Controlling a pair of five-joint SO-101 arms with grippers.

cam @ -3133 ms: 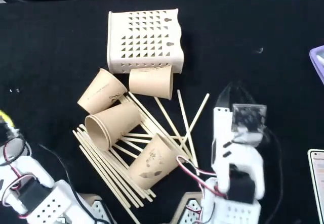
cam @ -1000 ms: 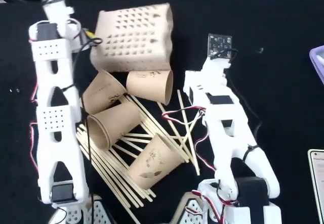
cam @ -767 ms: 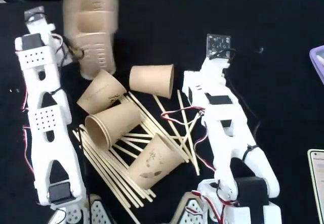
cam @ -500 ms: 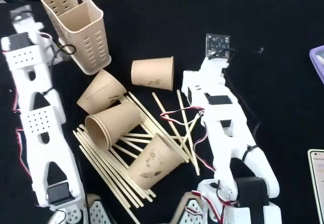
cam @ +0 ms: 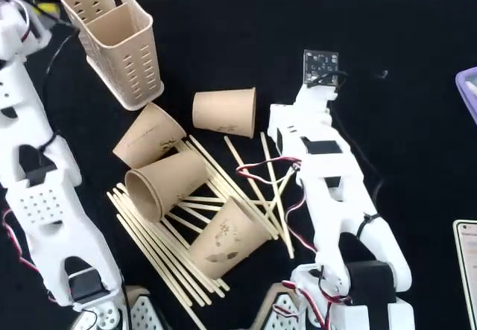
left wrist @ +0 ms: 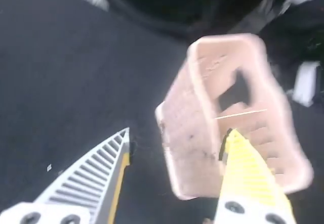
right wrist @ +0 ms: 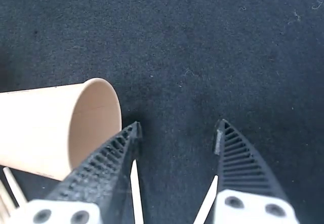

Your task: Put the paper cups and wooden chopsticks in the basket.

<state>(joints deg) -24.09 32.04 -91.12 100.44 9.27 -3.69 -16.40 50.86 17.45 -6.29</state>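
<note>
Farthest from the basket (cam: 128,62), toward the arm bases: a loose fan of wooden chopsticks (cam: 153,249) flat on the black table (cam: 387,32), with the nearest paper cup (cam: 227,239) lying on its side across them. One step closer to the basket: the second paper cup (cam: 165,183), also on its side over the sticks, mouth turned to the near side. Just beside the foot of the basket: the third paper cup (cam: 149,135), on its side as well. Near the basket, on its right: the fourth paper cup (cam: 225,111), on its side, mouth to the right. Close to this mouth: the right gripper (right wrist: 177,124), fingers spread apart over the bare table, holding nothing, one finger almost at the cup's rim. Then the basket itself, standing upright at the far side, opening up. To the left of the basket: the left gripper (left wrist: 178,131), fingers wide apart, gripping nothing, with the basket just beyond them.
</note>
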